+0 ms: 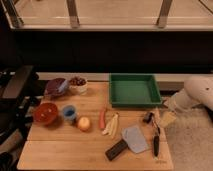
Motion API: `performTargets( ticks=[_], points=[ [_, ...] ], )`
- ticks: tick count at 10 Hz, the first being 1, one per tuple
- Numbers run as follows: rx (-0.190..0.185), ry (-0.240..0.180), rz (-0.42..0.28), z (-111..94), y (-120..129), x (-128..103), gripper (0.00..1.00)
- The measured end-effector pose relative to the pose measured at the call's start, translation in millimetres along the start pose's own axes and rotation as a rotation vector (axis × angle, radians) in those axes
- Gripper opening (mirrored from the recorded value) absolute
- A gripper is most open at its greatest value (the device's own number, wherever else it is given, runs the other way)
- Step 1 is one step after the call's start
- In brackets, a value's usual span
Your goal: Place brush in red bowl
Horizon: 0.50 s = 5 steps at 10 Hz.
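Open tool (167,119) near brush (156,143)

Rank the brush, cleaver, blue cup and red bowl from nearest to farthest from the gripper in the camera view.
The gripper is at the table right edge.
1. brush, right beside it.
2. cleaver, front, centre-right.
3. blue cup, left of centre.
4. red bowl, far left.

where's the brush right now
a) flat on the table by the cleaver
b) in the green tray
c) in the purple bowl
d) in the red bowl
a: the brush lies flat on the wooden table near its right edge, just right of the cleaver and far from the red bowl on the left; the gripper is at the table's right edge, by the brush's far end.
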Motion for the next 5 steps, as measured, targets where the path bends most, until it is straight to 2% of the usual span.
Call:
performTargets(
  ticks=[1,3,5],
  points=[
    [0.003,-0.009,0.005,11,1,5,0.80],
    [-0.023,-0.046,0.028,24,3,14,0.80],
    [-0.025,-0.047,0.022,25,3,11,0.80]
  ],
)
